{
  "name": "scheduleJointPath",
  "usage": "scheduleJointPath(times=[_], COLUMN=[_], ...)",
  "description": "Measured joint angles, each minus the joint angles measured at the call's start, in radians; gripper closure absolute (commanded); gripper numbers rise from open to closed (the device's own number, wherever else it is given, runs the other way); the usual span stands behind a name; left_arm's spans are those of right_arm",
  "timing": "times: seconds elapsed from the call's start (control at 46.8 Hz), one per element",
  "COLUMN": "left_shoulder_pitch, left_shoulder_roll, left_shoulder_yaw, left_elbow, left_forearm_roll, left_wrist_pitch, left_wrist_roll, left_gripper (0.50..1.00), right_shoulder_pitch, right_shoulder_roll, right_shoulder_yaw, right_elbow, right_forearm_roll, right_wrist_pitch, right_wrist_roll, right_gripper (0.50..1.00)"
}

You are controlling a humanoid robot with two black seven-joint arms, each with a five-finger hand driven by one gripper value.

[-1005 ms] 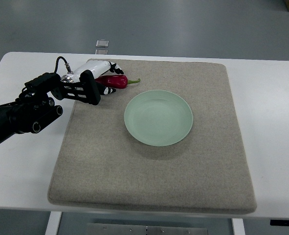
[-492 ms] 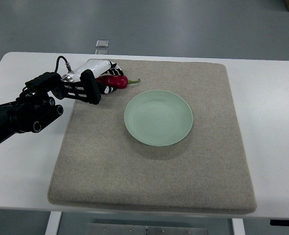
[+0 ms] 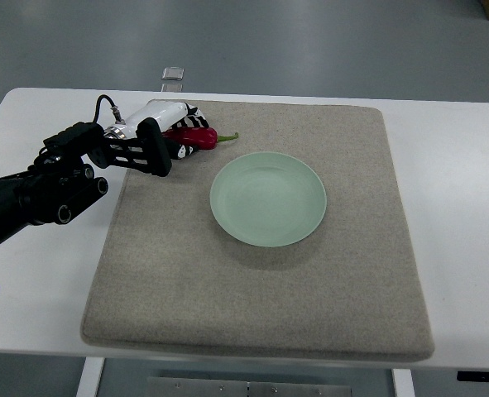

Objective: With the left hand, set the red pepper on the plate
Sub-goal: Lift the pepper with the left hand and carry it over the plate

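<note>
My left hand (image 3: 174, 132) has its fingers closed around the red pepper (image 3: 196, 138) at the mat's (image 3: 261, 306) far left corner. The pepper's green stem points toward 3 o'clock. The pale green plate (image 3: 268, 198) lies near, at about 4 o'clock from the pepper.

Colours you have in view

You see a dark red pepper (image 3: 196, 137) with a green stem, a pale mint-green plate (image 3: 268, 198), a speckled beige mat (image 3: 252, 289), a white table (image 3: 459, 165), and a black-and-white left hand (image 3: 171, 131).
</note>
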Motion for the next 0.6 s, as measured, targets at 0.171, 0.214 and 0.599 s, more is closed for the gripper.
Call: scheduleJointPath(times=[0.171, 0.214, 0.599], left_shoulder_pitch=[-0.011, -0.018, -0.054], left_shoulder_roll=[0.000, 0.002, 0.017], left_shoulder_yaw=[-0.005, -0.005, -0.005], left_elbow=[-0.011, -0.014, -0.261], left_forearm_roll=[-0.004, -0.007, 0.001], left_wrist_pitch=[0.039, 0.044, 0.041], left_wrist_roll=[0.000, 0.000, -0.037], left_gripper=[1.000, 1.000, 1.000], right_shoulder_pitch=[0.000, 0.000, 0.000], right_shoulder_roll=[0.000, 0.000, 0.000], right_shoulder_yaw=[0.000, 0.000, 0.000], right_elbow=[0.000, 0.000, 0.000], right_forearm_roll=[0.000, 0.000, 0.000], right_wrist_pitch=[0.000, 0.000, 0.000], right_wrist_roll=[0.000, 0.000, 0.000], right_gripper=[0.572, 0.572, 0.572])
